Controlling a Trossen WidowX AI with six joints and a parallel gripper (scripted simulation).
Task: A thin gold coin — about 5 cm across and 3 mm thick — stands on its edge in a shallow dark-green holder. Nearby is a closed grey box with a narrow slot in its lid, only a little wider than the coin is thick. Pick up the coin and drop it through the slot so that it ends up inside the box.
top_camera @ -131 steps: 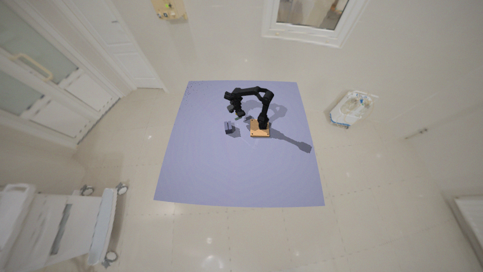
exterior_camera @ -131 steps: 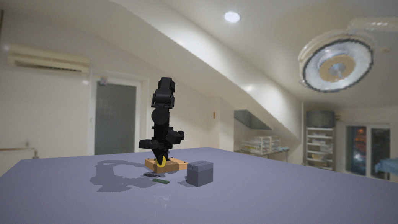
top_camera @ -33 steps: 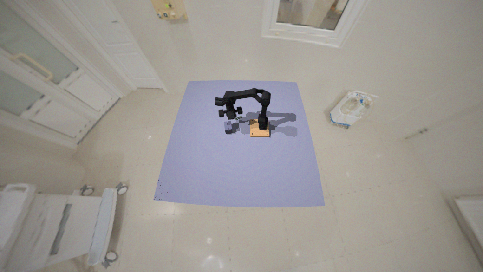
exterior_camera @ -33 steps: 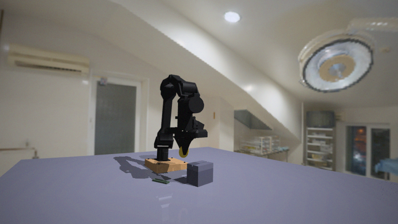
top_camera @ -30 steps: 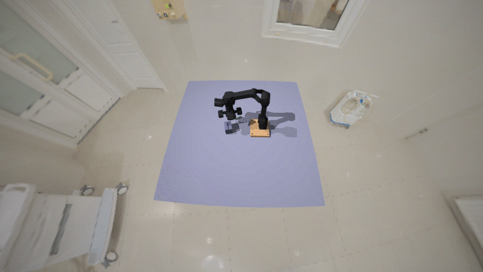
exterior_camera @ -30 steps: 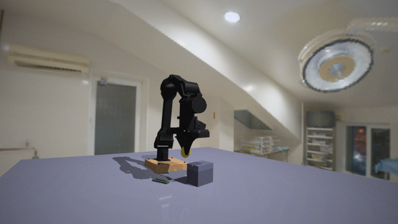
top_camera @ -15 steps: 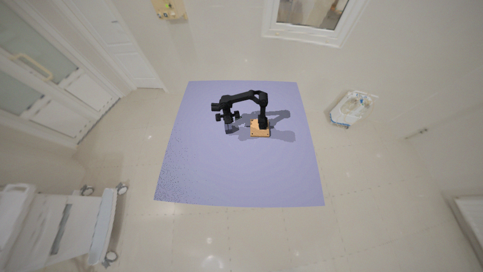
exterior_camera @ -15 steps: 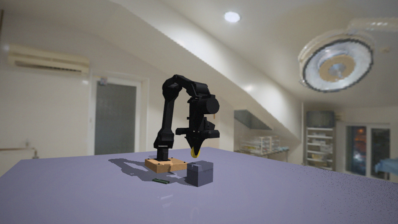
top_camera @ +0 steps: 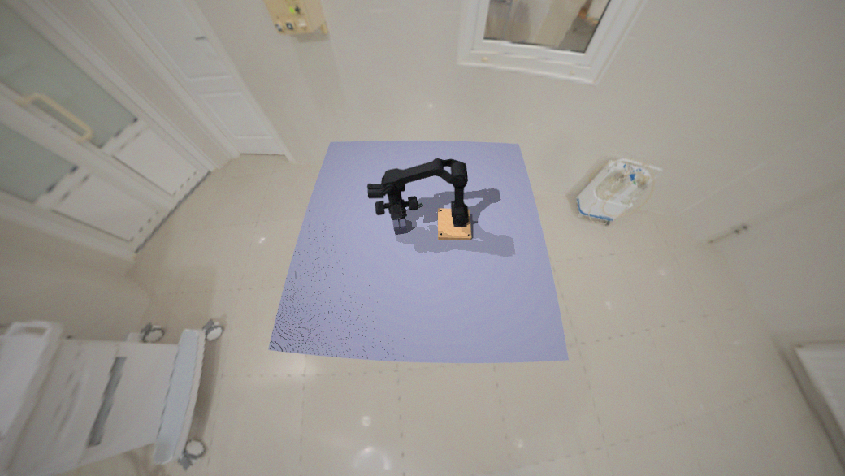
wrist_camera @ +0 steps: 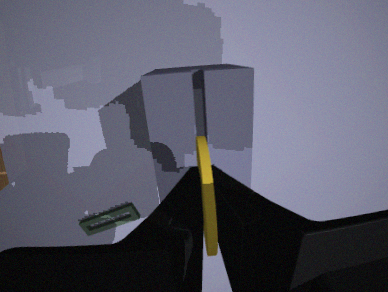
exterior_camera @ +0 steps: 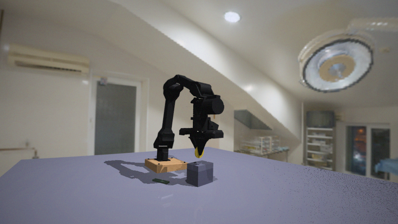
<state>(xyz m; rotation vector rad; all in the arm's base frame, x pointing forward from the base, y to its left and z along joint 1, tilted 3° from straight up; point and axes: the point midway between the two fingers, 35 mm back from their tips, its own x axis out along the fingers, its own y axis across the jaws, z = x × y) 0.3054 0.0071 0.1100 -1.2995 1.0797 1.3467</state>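
My gripper [exterior_camera: 199, 148] [wrist_camera: 202, 174] is shut on the thin gold coin [exterior_camera: 197, 152] [wrist_camera: 207, 205] and holds it on edge, a little above the grey box [exterior_camera: 199, 173] [wrist_camera: 229, 112] [top_camera: 401, 227]. In the wrist view the coin's edge lines up with the dark narrow slot [wrist_camera: 198, 101] in the box lid. The coin's lower rim hangs just above the lid and does not touch it. The shallow dark-green holder [exterior_camera: 160, 180] [wrist_camera: 108, 219] lies empty on the table to the left of the box.
The arm stands on a wooden base plate [exterior_camera: 167, 164] [top_camera: 444, 229] behind the box and holder. All of it rests on a wide lilac table top [exterior_camera: 278, 194] [top_camera: 413, 307].
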